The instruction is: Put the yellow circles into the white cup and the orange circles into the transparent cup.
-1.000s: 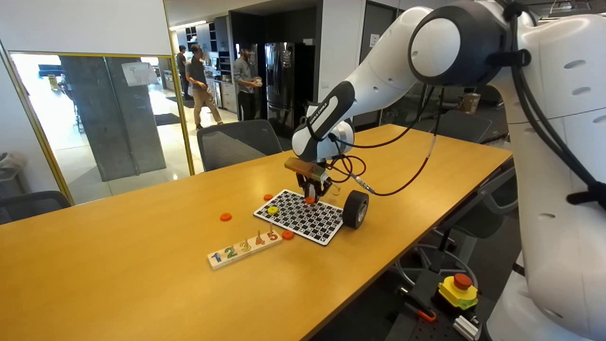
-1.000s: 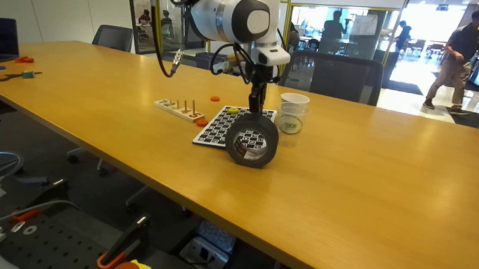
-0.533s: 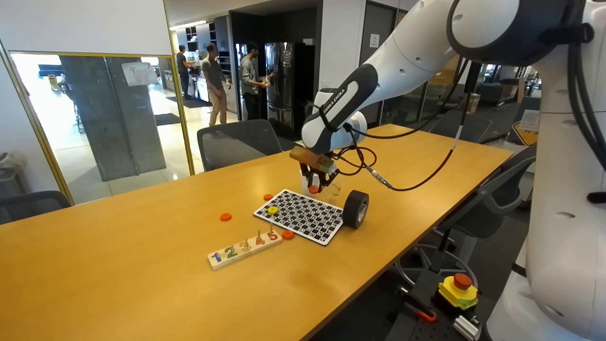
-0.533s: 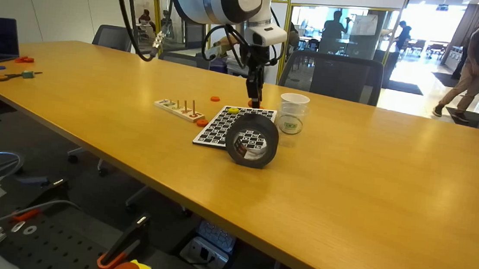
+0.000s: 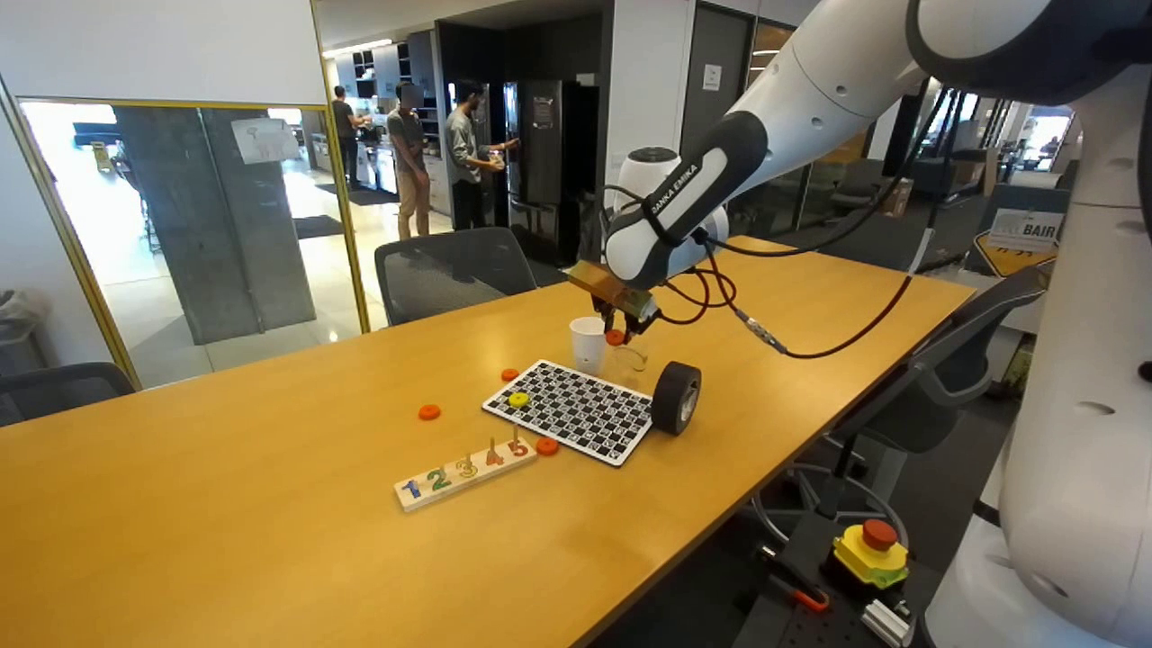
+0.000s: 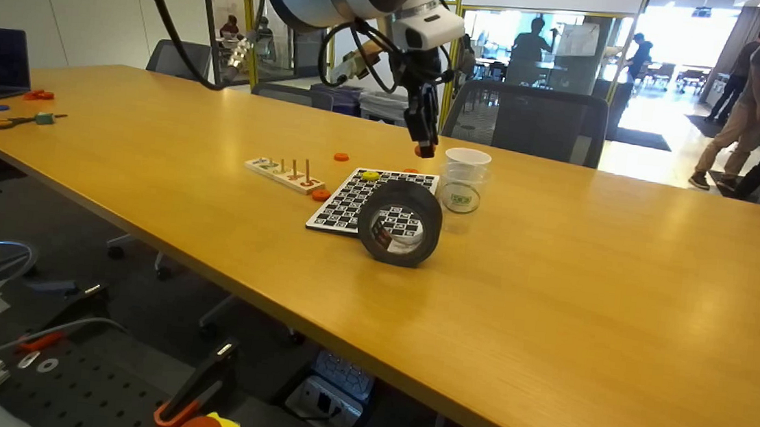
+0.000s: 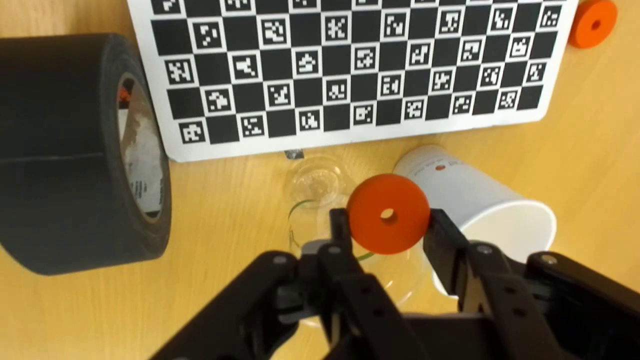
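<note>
Orange circle [image 7: 374, 212], higher now, tight in the pincer [image 7: 389, 223]

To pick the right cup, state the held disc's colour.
The disc in the gripper is orange-red, clearest in the wrist view.

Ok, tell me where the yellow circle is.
In an exterior view, the yellow circle lies on the checkered board near its left edge, with an orange circle just beyond.

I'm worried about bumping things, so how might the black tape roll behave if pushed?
The black tape roll stands on its curved side, so it would probably roll. Its broad width likely resists tipping sideways. Its round, undented shape suggests stiffness.
</note>
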You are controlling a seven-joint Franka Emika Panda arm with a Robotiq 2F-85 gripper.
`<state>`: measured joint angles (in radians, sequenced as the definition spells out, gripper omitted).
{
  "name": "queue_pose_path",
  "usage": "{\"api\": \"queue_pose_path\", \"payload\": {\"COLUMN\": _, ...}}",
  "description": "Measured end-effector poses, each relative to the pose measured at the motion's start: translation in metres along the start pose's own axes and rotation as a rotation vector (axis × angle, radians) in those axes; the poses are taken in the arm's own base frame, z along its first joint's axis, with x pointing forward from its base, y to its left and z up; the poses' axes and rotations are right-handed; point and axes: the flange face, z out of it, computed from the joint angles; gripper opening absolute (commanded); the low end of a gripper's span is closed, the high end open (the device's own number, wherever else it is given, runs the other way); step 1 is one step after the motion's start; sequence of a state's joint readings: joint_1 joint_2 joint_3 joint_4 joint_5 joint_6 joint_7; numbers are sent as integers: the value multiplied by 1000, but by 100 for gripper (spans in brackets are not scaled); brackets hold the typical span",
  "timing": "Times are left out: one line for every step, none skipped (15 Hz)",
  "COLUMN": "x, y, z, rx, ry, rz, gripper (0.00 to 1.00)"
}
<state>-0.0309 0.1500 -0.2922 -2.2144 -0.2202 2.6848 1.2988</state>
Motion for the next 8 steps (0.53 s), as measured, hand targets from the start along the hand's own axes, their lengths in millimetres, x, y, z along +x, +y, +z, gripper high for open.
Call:
{"api": "queue_pose_path", "payload": {"x": 5, "y": 1, "z": -1, "rx": 7, "ry": 19, "rz": 13, "gripper": 20}}
{"api": "queue_pose_path", "payload": {"x": 10, "y": 3, "z": -1, "rx": 11, "ry": 34, "rz": 27, "gripper": 20}}
{"api": "queue_pose_path", "payload": {"x": 14, "y": 4, "z": -1, "rx": 15, "ry": 47, "rz": 38, "gripper": 20}}
{"api": "queue_pose_path", "payload": {"x": 18, "y": 6, "z": -1, "rx": 18, "ry": 59, "rz": 49, "gripper": 20}}
{"api": "queue_pose_path", "payload": {"x": 21, "y": 7, "z": 0, "rx": 20, "ry": 67, "rz": 57, "gripper": 19}}
{"api": "queue_pose_path", "payload": {"x": 23, "y": 8, "z": 1, "rx": 22, "ry": 74, "rz": 66, "gripper": 20}}
{"api": "queue_pose_path", "payload": {"x": 25, "y": 10, "z": 3, "rx": 21, "ry": 77, "rz": 75, "gripper": 20}}
{"api": "queue_pose_path", "payload": {"x": 27, "y": 11, "z": 4, "rx": 21, "ry": 78, "rz": 81, "gripper": 20}}
